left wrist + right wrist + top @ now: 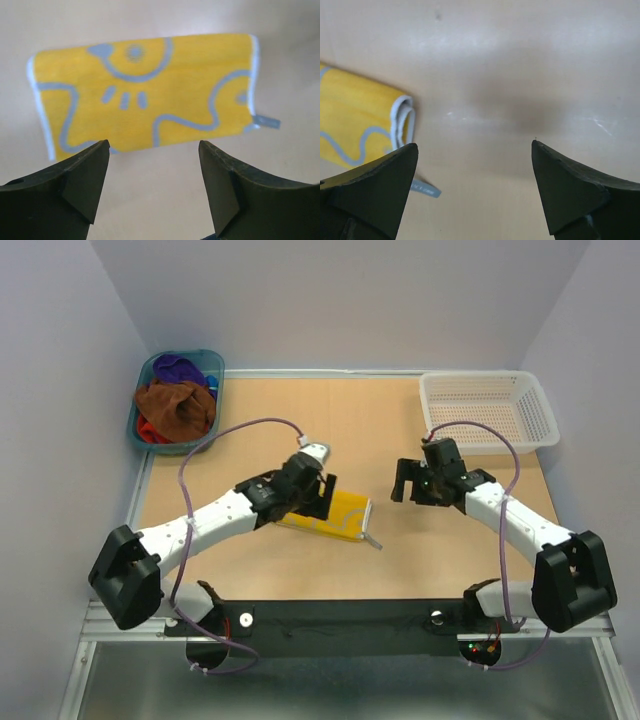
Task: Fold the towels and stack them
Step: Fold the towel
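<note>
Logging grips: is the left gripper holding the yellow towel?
No, the left gripper is open, and the yellow towel lies free on the table.

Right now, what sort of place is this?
Probably a lab test booth: plain white walls around a wooden table, arms bolted to an aluminium rail, towels staged in a teal tub.

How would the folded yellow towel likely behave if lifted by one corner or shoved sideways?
The yellow towel is thin cloth, so it would probably droop and weigh little. Its layers lie loose at the edge, so a one-corner lift would likely unfold it. Flat on the table, a push would likely bunch it, not roll it.
</note>
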Robot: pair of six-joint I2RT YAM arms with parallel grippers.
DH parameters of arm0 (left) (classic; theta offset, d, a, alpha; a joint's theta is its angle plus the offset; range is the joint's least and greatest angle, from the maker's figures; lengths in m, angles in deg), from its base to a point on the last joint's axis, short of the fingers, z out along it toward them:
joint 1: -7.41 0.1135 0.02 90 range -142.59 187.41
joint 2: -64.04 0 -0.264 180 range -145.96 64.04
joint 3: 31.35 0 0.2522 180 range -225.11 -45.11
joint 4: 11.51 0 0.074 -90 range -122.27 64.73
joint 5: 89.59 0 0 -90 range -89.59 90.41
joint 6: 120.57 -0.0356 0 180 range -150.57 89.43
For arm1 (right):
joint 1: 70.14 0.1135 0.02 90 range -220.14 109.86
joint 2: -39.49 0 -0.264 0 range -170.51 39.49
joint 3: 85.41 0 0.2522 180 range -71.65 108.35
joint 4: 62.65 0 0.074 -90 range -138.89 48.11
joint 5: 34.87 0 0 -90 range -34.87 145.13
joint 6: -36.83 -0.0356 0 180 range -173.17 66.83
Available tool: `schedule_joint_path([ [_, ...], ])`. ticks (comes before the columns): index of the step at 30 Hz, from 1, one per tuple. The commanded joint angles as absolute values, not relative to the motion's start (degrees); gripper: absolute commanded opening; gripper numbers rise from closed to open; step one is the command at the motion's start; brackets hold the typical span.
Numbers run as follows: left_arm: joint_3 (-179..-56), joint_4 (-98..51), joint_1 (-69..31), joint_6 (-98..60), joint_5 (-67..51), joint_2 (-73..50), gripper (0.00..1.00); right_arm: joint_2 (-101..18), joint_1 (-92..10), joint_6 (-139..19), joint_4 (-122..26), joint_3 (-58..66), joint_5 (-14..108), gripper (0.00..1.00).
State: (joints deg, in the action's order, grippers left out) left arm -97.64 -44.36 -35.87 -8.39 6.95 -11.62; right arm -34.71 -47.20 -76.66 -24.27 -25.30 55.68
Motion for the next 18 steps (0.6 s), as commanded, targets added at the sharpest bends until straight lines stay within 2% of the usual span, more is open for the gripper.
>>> schedule_joint_path([
  [1,-101.27,-45.4,-47.58,-17.62,13.66,-13.64,0.83,-32.94,-51.59,-78.57,-22.26,-26.29,58.3,1.0],
  [3,-103.89,-45.66,-53.11,-20.18,15.43,-18.45,0.83,-32.85,-52.82,-78.92,-22.26,-26.56,57.51,1.0],
  [6,-108.46,-46.1,-56.39,-23.34,15.17,-25.57,0.81,-32.67,-53.35,-79.45,-22.26,-26.91,56.36,1.0],
  [13,-117.61,-46.98,-59.29,-28.89,13.94,-36.41,0.63,-31.62,-53.53,-79.71,-22.17,-27.79,55.48,1.0],
  [18,-121.3,-48.65,-59.56,-30.21,11.04,-40.98,0.56,-30.92,-53.53,-79.63,-22.17,-28.49,55.39,1.0],
])
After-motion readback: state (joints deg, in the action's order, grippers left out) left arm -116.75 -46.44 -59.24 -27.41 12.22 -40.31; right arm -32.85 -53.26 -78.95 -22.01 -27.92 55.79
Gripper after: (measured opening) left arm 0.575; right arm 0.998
